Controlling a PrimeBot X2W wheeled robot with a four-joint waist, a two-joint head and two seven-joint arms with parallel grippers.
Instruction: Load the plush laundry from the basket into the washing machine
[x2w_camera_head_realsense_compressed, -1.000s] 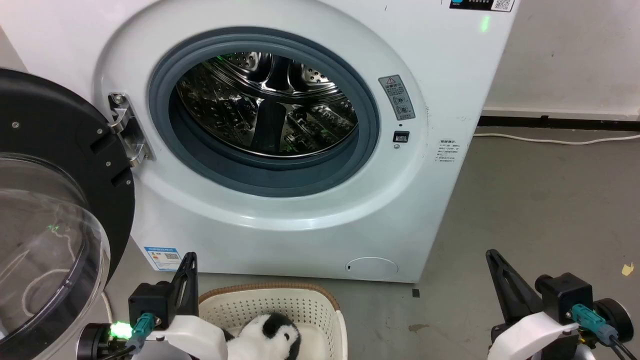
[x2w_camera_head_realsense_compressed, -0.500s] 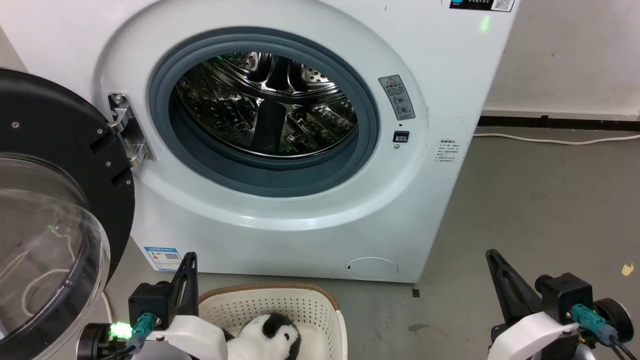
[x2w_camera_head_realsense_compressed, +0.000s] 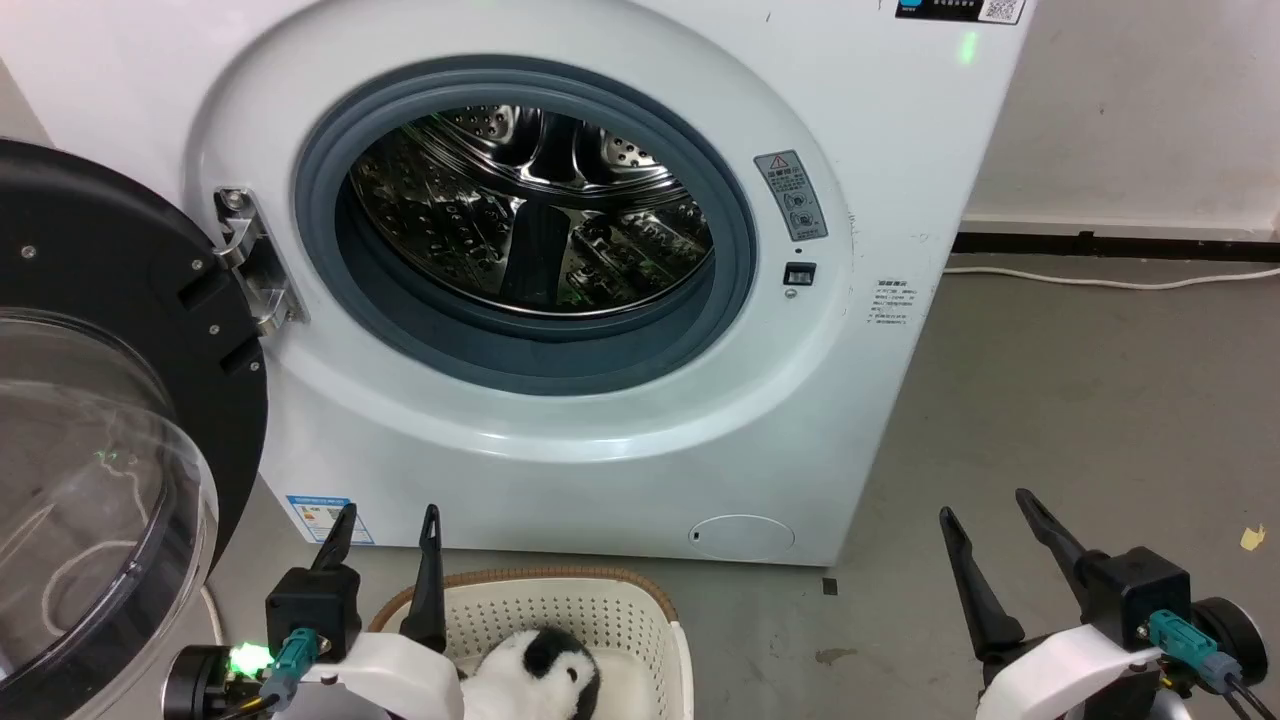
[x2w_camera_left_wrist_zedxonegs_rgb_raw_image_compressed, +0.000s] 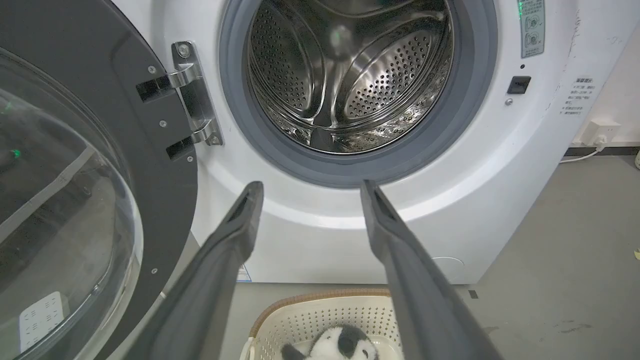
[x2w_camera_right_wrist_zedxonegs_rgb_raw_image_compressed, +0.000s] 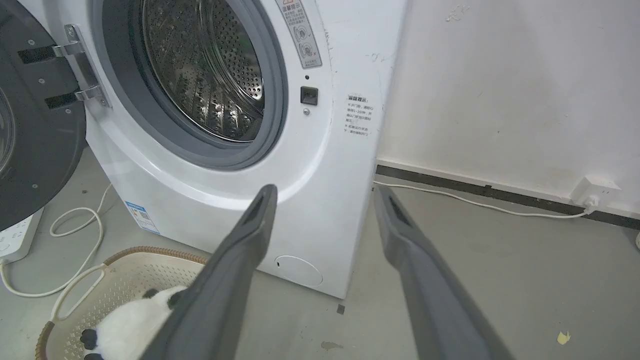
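Down at the lower left of the head view, the left gripper (x2w_camera_head_realsense_compressed: 388, 512) stands with its two dark fingers spread apart and nothing between them, tips pointing up toward the washer (x2w_camera_head_realsense_compressed: 600, 470). Its inner finger crosses the left rim of the basket (x2w_camera_head_realsense_compressed: 560, 610) in that view; whether it touches the rim I cannot tell. Through the left wrist camera the gap between the fingers frames the lower part of the seal (x2w_camera_left_wrist_zedxonegs_rgb_raw_image_compressed: 350, 175), with the basket low down between them.

Over at the lower right, the right gripper (x2w_camera_head_realsense_compressed: 984, 503) is likewise spread wide and empty. It sits above bare floor (x2w_camera_head_realsense_compressed: 1080, 400), well apart from the basket and off the washer's front right corner.

The penguin (x2w_camera_head_realsense_compressed: 535, 680) lies inside the basket, white belly showing and black head toward the right side. No finger touches it. The basket rests on the floor just before the washer, roughly centred below the mouth in the head view.

The washer's door (x2w_camera_head_realsense_compressed: 100, 420) hangs fully open on the left, its clear bubble facing the camera, held by a metal hinge (x2w_camera_head_realsense_compressed: 250, 260). The grey seal rings a shiny perforated drum (x2w_camera_head_realsense_compressed: 530, 220), which has no laundry in it.

Beyond the washer's right side a white cable (x2w_camera_head_realsense_compressed: 1100, 280) runs along the floor at the foot of the wall (x2w_camera_head_realsense_compressed: 1150, 100).
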